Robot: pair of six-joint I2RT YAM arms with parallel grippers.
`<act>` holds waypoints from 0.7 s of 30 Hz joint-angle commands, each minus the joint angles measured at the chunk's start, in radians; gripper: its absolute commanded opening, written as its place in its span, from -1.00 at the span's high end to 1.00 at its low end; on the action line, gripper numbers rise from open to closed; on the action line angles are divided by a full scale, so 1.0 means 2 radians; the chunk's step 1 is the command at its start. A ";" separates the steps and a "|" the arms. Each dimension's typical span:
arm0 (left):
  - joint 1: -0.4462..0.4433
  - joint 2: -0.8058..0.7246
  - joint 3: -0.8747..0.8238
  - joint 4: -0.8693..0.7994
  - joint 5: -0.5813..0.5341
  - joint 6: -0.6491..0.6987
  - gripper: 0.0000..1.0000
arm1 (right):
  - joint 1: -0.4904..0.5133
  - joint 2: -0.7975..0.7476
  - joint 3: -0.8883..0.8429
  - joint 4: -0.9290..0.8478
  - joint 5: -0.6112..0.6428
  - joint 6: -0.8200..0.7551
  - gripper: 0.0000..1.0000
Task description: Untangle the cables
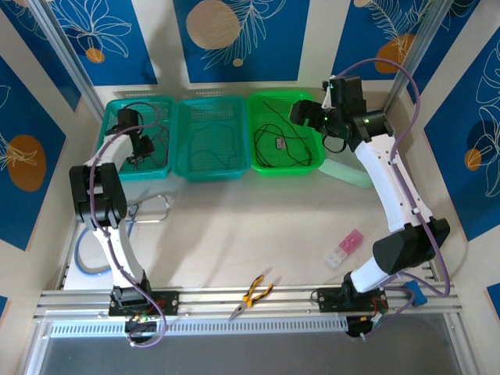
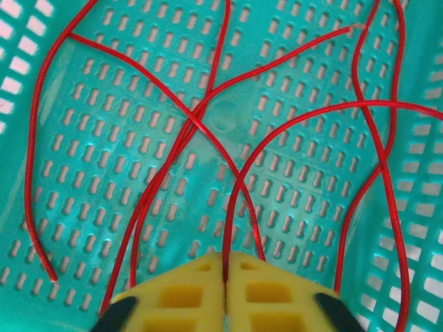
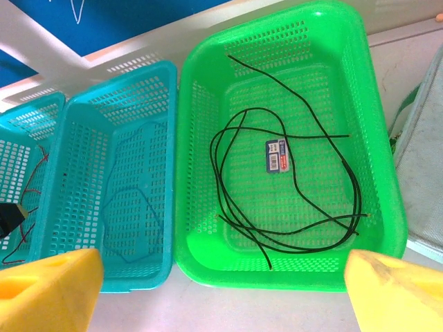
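Where the left claw (image 2: pixel 225 271) pinches, the red cable (image 2: pixel 196 119) fans ahead.

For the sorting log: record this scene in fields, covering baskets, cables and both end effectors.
teal basket: red cable looped inside
blue basket: one thin dark cable
green basket: black cable and a small label
left end effector: shut on the red cable, over the teal basket
right end effector: open, holding nothing, high above the green basket
pliers: on the table, near edge
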 commanded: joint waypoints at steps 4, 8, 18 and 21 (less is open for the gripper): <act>0.002 -0.054 -0.017 0.020 -0.010 -0.006 -0.27 | 0.006 -0.013 -0.001 0.005 -0.006 -0.001 -0.81; -0.002 -0.081 -0.017 0.028 -0.017 -0.002 -0.34 | 0.006 -0.017 0.001 0.005 -0.005 -0.001 -0.81; -0.016 -0.138 -0.011 0.042 -0.053 0.022 -0.71 | 0.007 -0.042 -0.016 0.005 -0.002 -0.003 -0.81; -0.014 -0.117 0.026 0.002 -0.052 0.036 -0.89 | 0.007 -0.047 -0.018 0.002 -0.002 -0.002 -0.81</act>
